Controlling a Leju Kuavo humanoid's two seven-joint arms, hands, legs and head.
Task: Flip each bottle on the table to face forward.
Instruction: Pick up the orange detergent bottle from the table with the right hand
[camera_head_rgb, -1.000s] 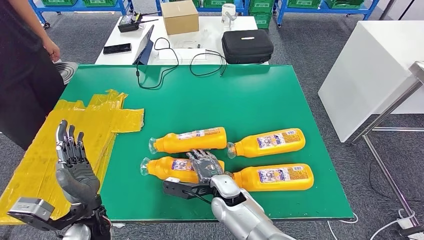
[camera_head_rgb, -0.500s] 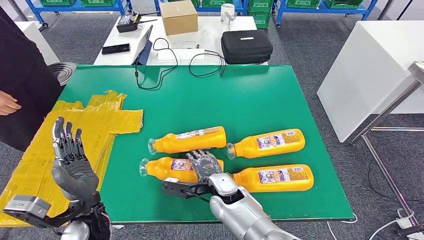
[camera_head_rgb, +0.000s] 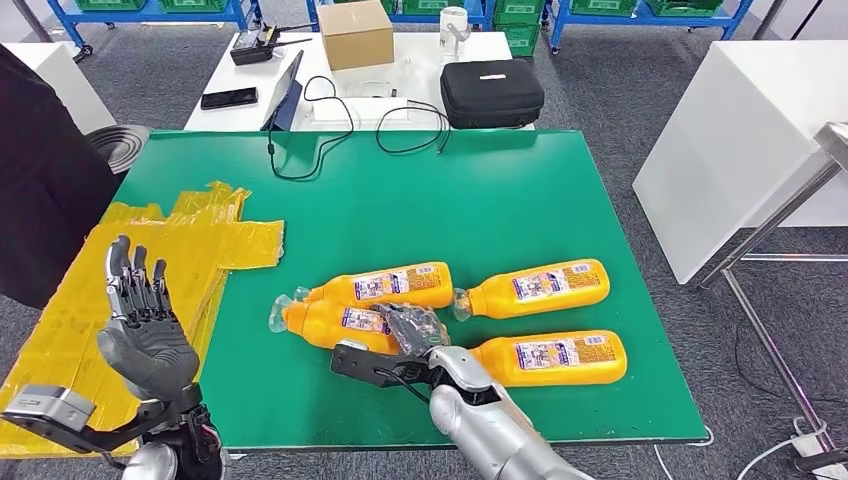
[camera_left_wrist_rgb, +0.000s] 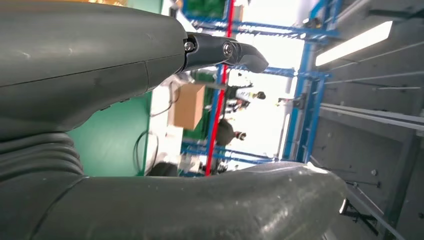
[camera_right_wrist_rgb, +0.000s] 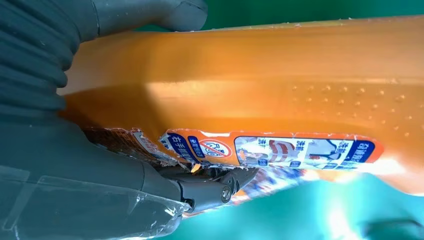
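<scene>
Green table: holds four orange bottles lying on their sides in its near half; yellow tape sheeting covers its left edge.
White table: behind the green one, carrying a cardboard box, a black case, a tablet and black cables.
Person: dark clothing at the far left edge.
Left hand: raised over the yellow sheeting, palm facing the head camera, fingers straight and spread, holding nothing.
Right hand: grips the near-left bottle from above; in the right wrist view the thumb lies on one side of the body and dark fingers press the label side.
Near-left bottle: tilted, cap end toward the left, touching the bottle behind it.
Far-left bottle: lying with its label up, just behind the held one.
Far-right bottle: label up, cap pointing left, near the far-left bottle's base.
Near-right bottle: label up, just beside the right wrist.
</scene>
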